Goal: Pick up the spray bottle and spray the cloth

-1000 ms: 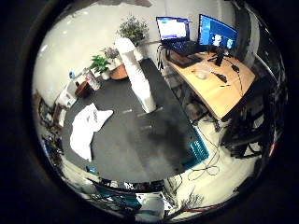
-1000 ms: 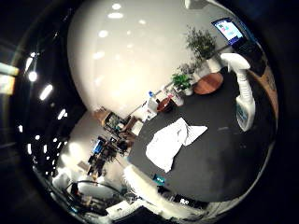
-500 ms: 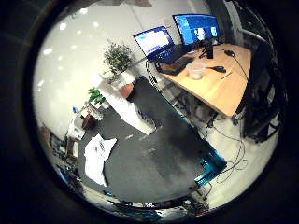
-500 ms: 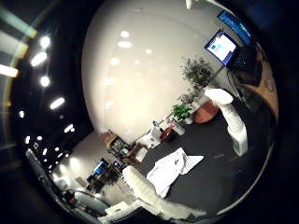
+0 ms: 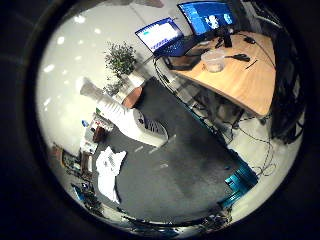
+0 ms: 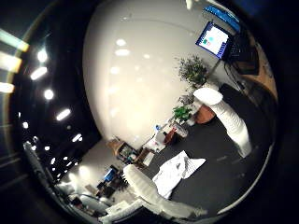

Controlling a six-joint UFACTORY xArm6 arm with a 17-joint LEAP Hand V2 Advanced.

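While the little-finger-side palm view looks down on a dark table (image 5: 190, 170), the white spray bottle (image 5: 131, 118) stands on it, well apart from the palm, its base on the tabletop and its nozzle head leaning toward ten o'clock of the view. A crumpled white cloth (image 5: 109, 167) lies on the same table at about seven o'clock from the bottle's base, near it but not touching. Past the table's far edge, at one o'clock from the bottle, a wooden desk (image 5: 245, 82) carries two lit monitors (image 5: 185, 25) and a clear bowl (image 5: 215, 59). A potted plant (image 5: 120, 59) stands beside the table at twelve o'clock from the bottle.

From the thumb-side palm view, the bottle rises at three o'clock of the frame and the cloth lies spread at about eight o'clock from it, with bare tabletop between them. One white part of the hand (image 6: 154, 193) reaches in at six o'clock, just beside the cloth in the picture; whether the fingers are apart or curled I cannot tell. Nothing is held against the palm.
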